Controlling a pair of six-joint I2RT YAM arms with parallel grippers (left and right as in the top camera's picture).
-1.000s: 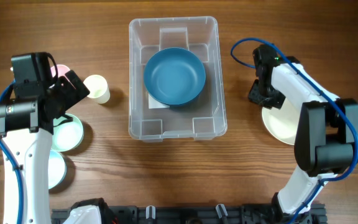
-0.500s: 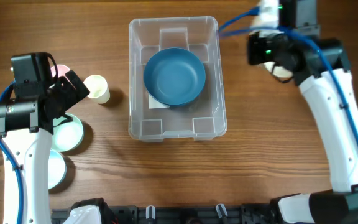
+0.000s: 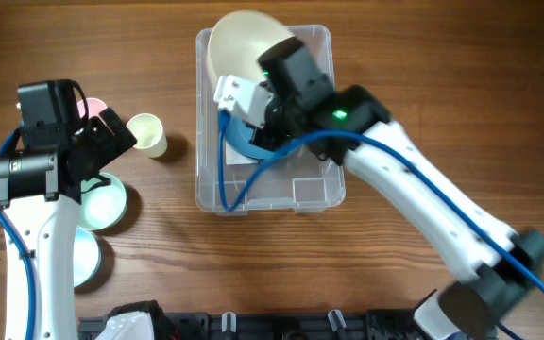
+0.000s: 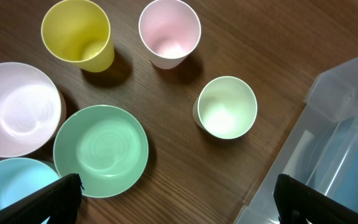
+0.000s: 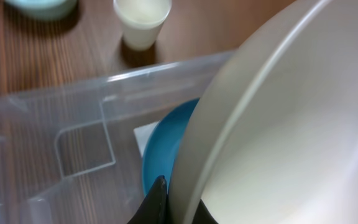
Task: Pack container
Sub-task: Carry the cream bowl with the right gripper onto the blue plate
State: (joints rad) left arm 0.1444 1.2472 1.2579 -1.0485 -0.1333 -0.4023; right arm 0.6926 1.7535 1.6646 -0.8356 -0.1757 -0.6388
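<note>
The container (image 3: pixel 199 132) is a clear plastic bin in the middle of the table, with a blue bowl (image 3: pixel 251 148) lying inside it. My right gripper (image 3: pixel 254 83) is shut on the rim of a cream bowl (image 3: pixel 242 42), holding it tilted above the bin's far left corner. In the right wrist view the cream bowl (image 5: pixel 278 124) fills the right half of the frame, the gripper (image 5: pixel 176 202) pinches its edge, and the blue bowl (image 5: pixel 165 149) lies below within the container (image 5: pixel 73 112). My left gripper (image 3: pixel 111 138) stands open left of the bin, holding nothing.
Left of the bin stand a yellow cup (image 4: pixel 76 34), a pink cup (image 4: pixel 169 31) and a pale green cup (image 4: pixel 227 107). Beside them lie a pale pink bowl (image 4: pixel 14 109), a green bowl (image 4: pixel 101 149) and a light blue bowl (image 4: pixel 11 186). The container's corner (image 4: pixel 340 124) shows at the right.
My right arm has swung from the table's right side to above the container, carrying the cream bowl with it. The left arm has not moved.
</note>
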